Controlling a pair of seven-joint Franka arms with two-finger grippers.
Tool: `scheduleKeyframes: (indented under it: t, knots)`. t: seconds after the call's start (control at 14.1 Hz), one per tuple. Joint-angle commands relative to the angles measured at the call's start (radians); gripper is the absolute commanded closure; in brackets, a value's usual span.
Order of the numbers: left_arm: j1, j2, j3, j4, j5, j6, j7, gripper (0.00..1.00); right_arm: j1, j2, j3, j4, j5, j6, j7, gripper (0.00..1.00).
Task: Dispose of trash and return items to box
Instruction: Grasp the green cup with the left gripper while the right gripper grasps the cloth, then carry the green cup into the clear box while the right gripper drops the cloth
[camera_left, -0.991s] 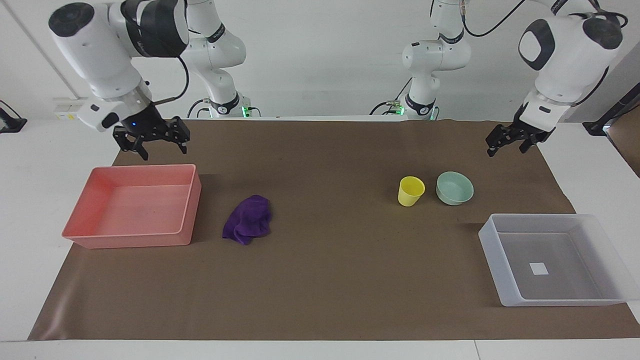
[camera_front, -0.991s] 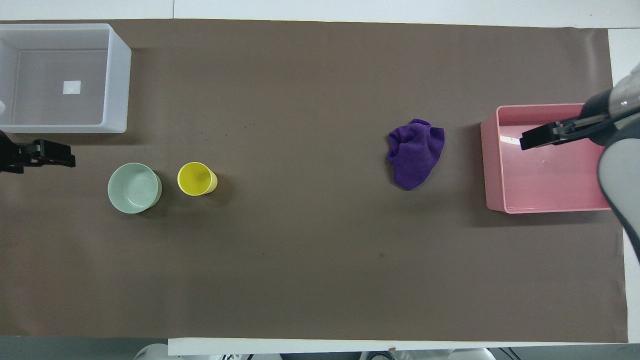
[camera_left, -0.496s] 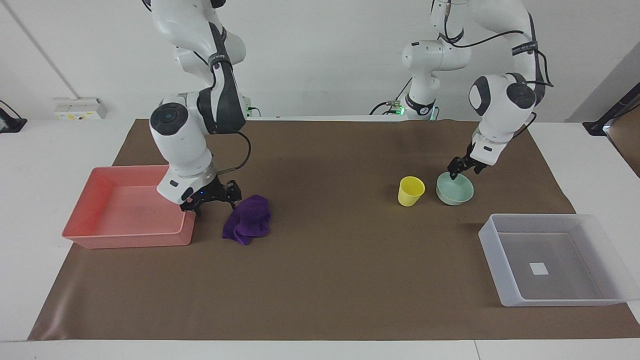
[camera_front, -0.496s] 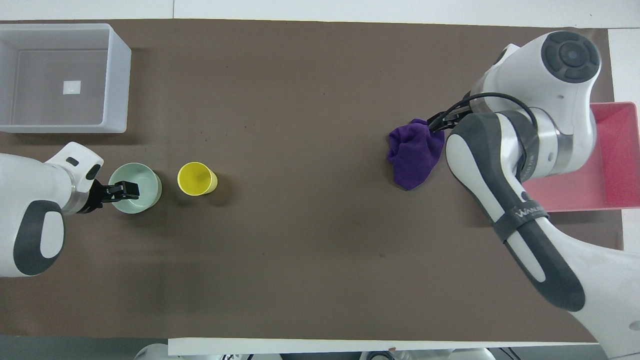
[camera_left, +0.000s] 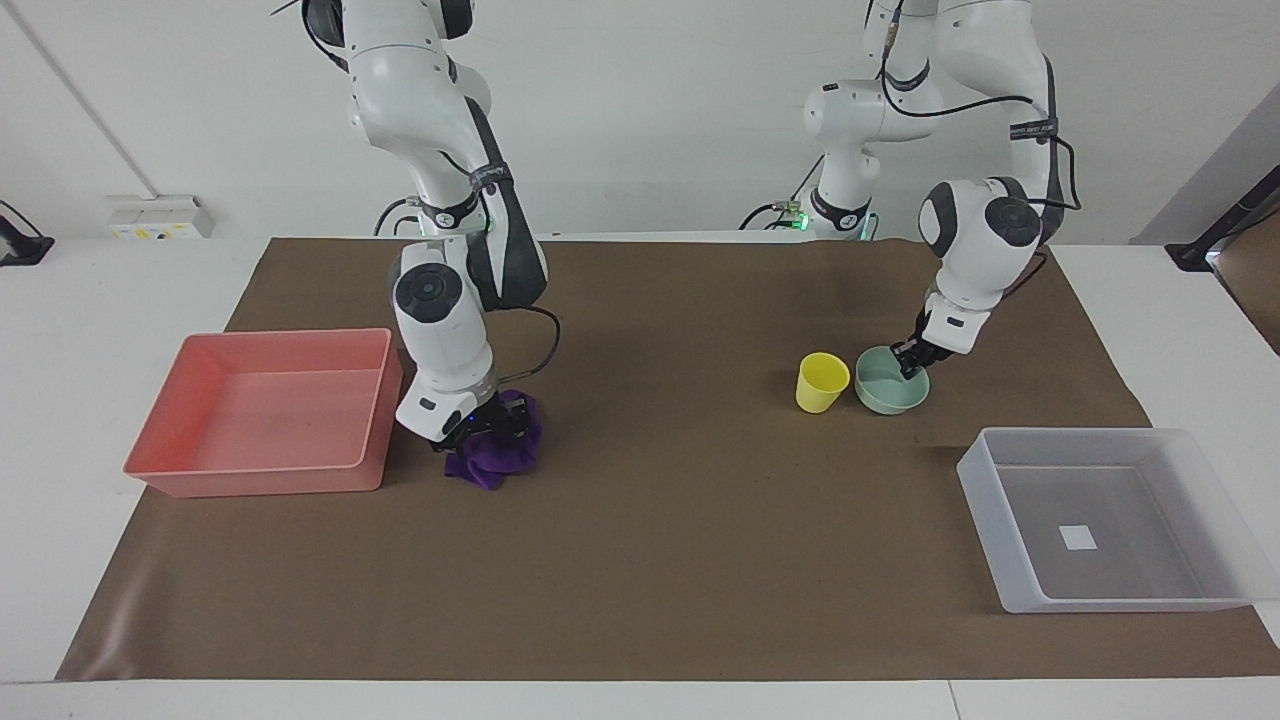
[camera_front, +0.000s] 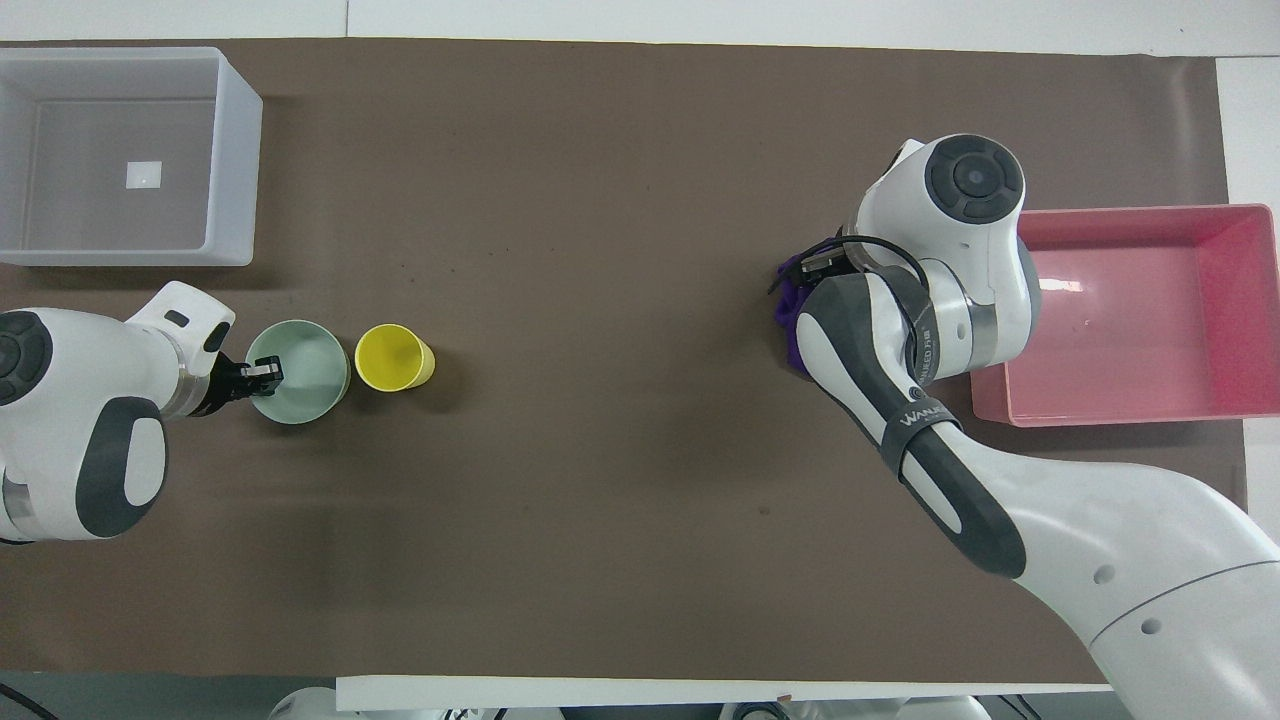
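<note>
Two arms, facing view: both reach down onto the brown mat (camera_left: 650, 560).
Left gripper (camera_left: 908, 366): set on the rim of the bowl (camera_left: 885, 397), on the edge toward the left arm's end of the table; its fingertips are pressed together on that rim.
Bowl: mint-green, resting on the mat just beside the cup (camera_left: 822, 382), toward the left arm's end of the table.
Cup: yellow, upright, untouched.
Right gripper (camera_left: 487, 425): down on the top of the cloth (camera_left: 497, 465); it is still spread.
Cloth: purple, crumpled on the mat near the tray (camera_left: 255, 480).
Tray: pink, toward the right arm's end.
Box (camera_left: 1120, 601): translucent, with a white label on its bottom, farther from the robots than the bowl.
Overhead view, left gripper (camera_front: 262, 372): its tips sit at the rim of the bowl (camera_front: 300, 375).
Cup (camera_front: 395, 357): just beside the bowl; whether they touch cannot be told.
Cloth (camera_front: 788, 312): only an edge shows past the right arm, which hides its gripper.
Box (camera_front: 235, 170): holds nothing but its label.
Tray (camera_front: 1120, 412): beside the right arm's wrist.
</note>
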Motion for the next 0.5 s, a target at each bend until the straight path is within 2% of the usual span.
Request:
scheduleKeyframes:
  t: [0.0,0.14,0.21,0.28,0.35,0.42]
  knots:
    - [-0.009,-0.016,0.007,0.039,-0.005,-0.082,-0.006,1.0,-0.007,-0.013,0.013,-0.027,0.011,0.001,0.019,0.65]
    - [-0.005,-0.073,0.007,0.13,-0.005,-0.267,0.0,1.0,-0.007,-0.016,0.013,-0.027,0.011,-0.023,0.034,0.85]
    - [0.0,-0.085,0.008,0.214,-0.005,-0.376,0.003,1.0,-0.009,-0.016,0.011,-0.026,0.011,-0.028,0.048,0.93]
    - [0.003,-0.078,0.01,0.315,-0.008,-0.48,0.006,1.0,-0.013,-0.017,0.011,-0.021,0.011,-0.045,0.068,0.99]
    - [0.009,-0.044,0.011,0.424,-0.028,-0.551,0.006,1.0,-0.016,-0.023,0.011,-0.013,0.009,-0.075,0.091,1.0]
    - [0.04,0.011,0.013,0.516,-0.081,-0.567,-0.003,1.0,-0.019,-0.04,0.01,-0.01,0.009,-0.097,0.108,1.0]
